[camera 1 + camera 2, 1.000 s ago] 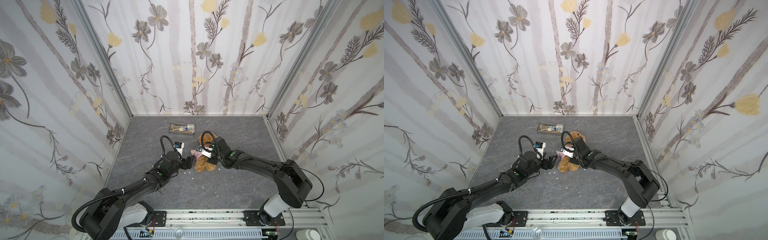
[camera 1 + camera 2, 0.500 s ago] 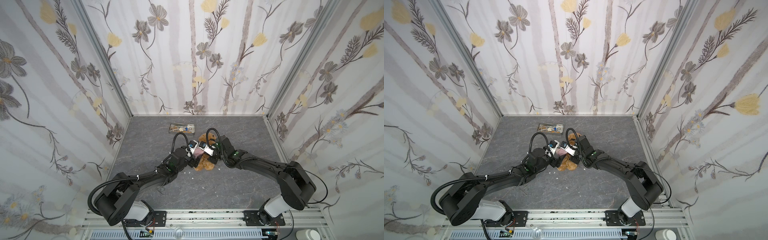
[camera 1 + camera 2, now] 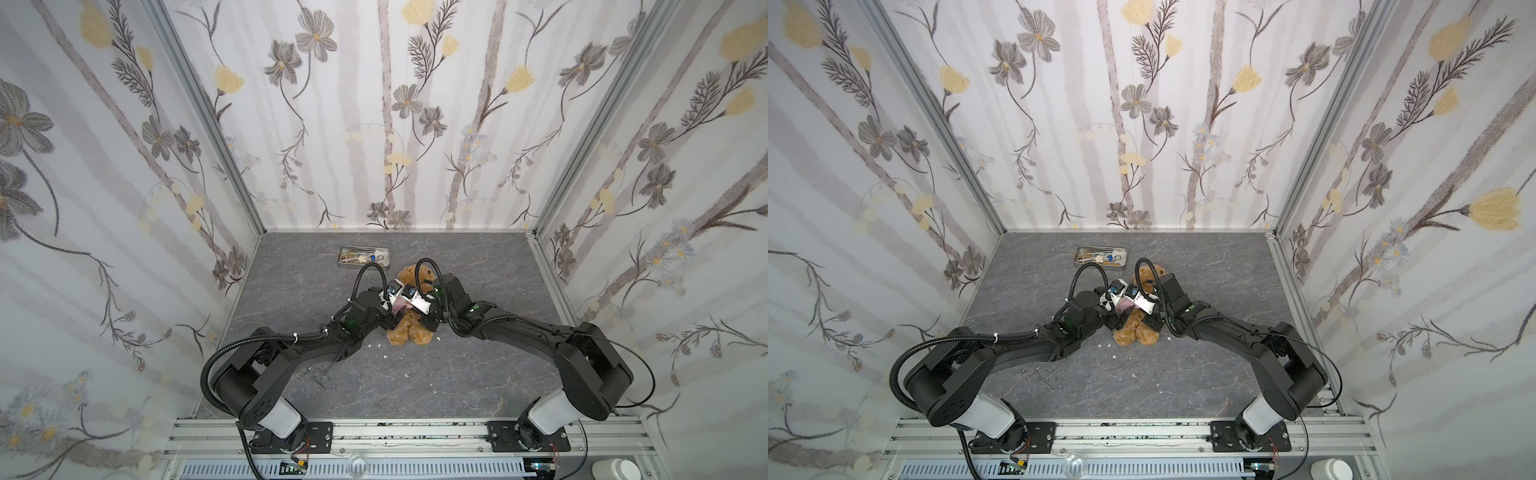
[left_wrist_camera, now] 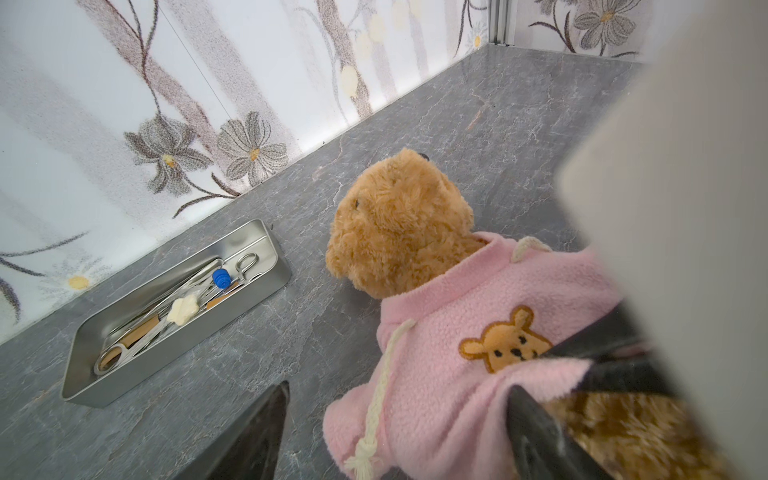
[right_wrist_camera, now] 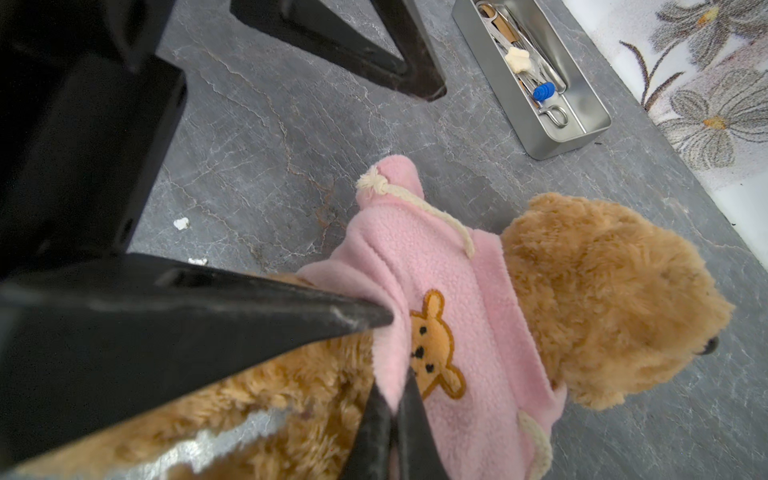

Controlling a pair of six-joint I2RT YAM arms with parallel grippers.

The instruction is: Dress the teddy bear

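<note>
Teddy bear [image 4: 399, 224] lies on its back near the middle of the grey table [image 4: 519, 124], head toward the back wall and legs toward the rail, with a metal tray [image 4: 178, 357] of tools close by its head. A pink shirt [image 4: 478, 324] covers its neck and chest, but the hem is bunched above a bare furry belly, and I cannot tell whether the arms fill the sleeves.

The right gripper [image 5: 392, 411] is clamped tight on a thin fold of that hem. The left gripper [image 4: 399, 390] stands wide and holds nothing, one finger against the hem and the other out over the table.

My worry is the pull. Nothing pins the bear, so tugging the hem could drag it along the table, or the small pinch could slip off the fleece. The open finger might also snag the cream drawstring [image 4: 382, 374].

Both arms reach low from the rail and meet over the bear in both top views, wrists turned inward and crowded.
</note>
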